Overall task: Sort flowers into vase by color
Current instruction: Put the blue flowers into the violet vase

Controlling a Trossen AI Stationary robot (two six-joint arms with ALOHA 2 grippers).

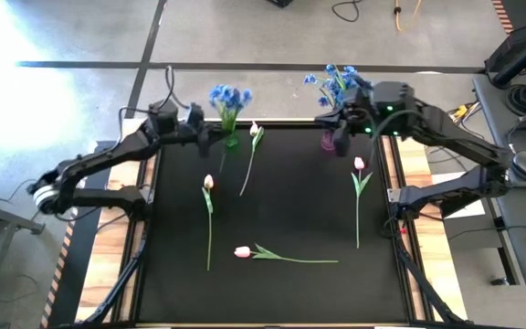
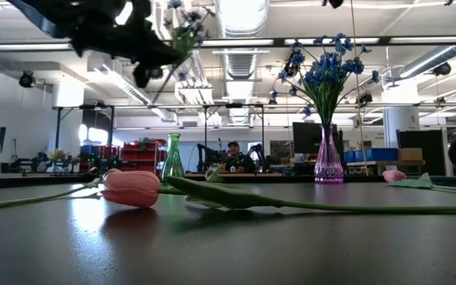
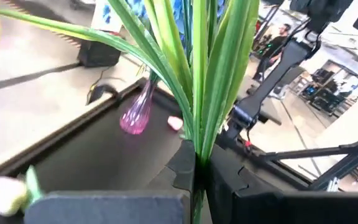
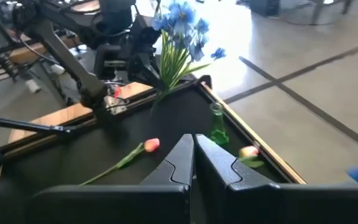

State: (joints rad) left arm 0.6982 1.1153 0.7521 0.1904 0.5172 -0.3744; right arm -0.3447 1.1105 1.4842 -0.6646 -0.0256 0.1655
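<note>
Blue flower bunch [image 1: 229, 97] clamped at stems in left gripper [image 1: 210, 137], held in air over far-left table edge, just above green vase [image 1: 231, 141]. Judgement: step = drop stems into pink vase; keep bunch upright, centre stem tips over neck, lower straight, release only once seated. Left arm stretched along table's left side, wrist near far edge. Right gripper [image 1: 341, 140] closed, empty, beside pink vase [image 1: 327, 140] w/ blue flowers. Tulips [image 1: 208, 182] lie on mat.

Uneven lighting. Window glare blows out the floor [image 1: 26, 37] top-left in high view. Ceiling lights [image 2: 240, 16] reflect off the table [image 2: 212, 253]. Left wrist view motion-blurred, near stems [image 3: 197, 81] soft.
</note>
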